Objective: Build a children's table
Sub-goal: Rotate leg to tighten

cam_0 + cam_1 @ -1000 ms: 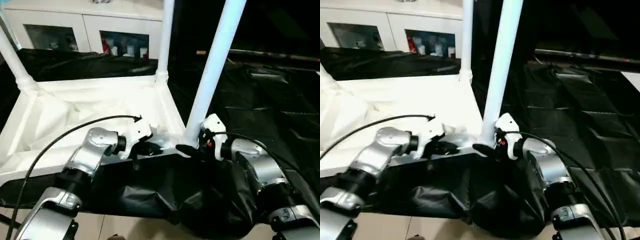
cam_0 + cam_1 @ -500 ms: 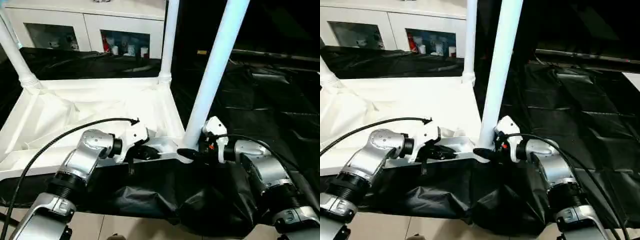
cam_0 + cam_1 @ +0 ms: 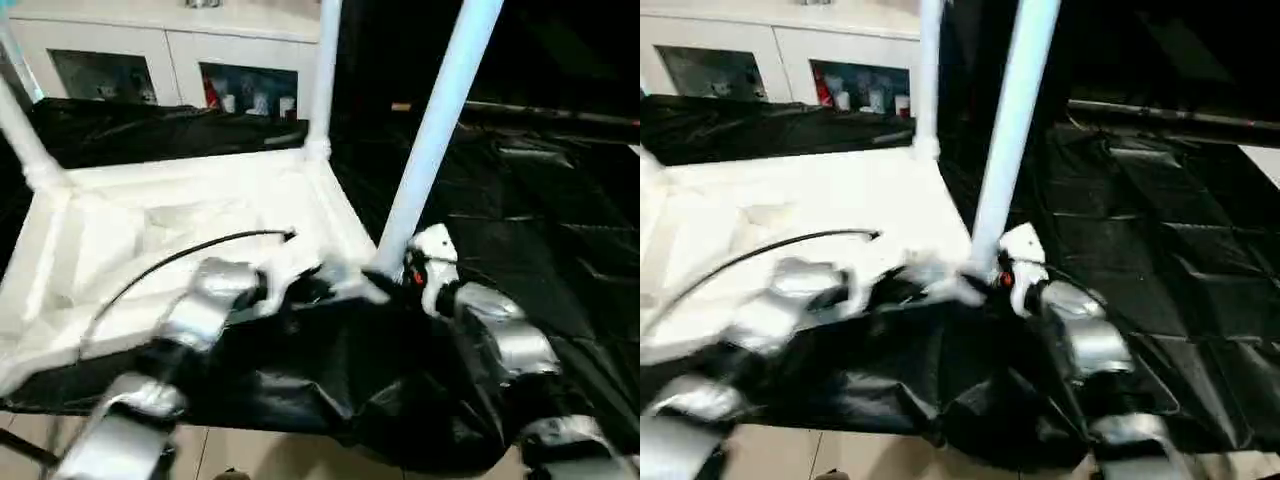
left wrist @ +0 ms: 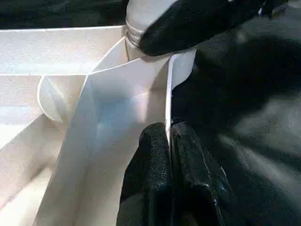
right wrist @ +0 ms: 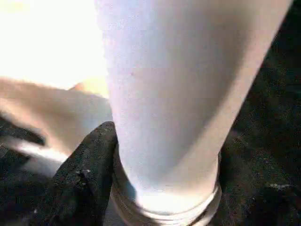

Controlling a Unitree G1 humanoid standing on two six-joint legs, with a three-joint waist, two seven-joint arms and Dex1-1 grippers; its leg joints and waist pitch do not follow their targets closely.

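Observation:
The children's table lies upside down: its white tabletop (image 3: 150, 230) rests on black sheeting with three legs standing up from its corners. My left gripper (image 3: 315, 288) is shut on the thin near rim (image 4: 168, 94) of the tabletop, its fingertips (image 4: 157, 141) pinching the edge close to the near right corner. My right gripper (image 3: 385, 285) is at that corner, its black fingers (image 5: 89, 174) closed round the base of the near right leg (image 3: 432, 150), just above the socket. The far right leg (image 3: 322, 80) and far left leg (image 3: 20, 130) stand upright.
A white cabinet with glass doors (image 3: 170, 60) stands behind the table. Black sheeting (image 3: 520, 200) covers the work surface to the right and hangs crumpled over the near edge. A black cable (image 3: 180, 255) arcs over my left forearm. Pale floor (image 3: 250, 455) shows below.
The table and my arms have shifted and blurred as they moved. My right gripper's fingers have closed in on the leg's base. The left gripper keeps its pinch on the rim.

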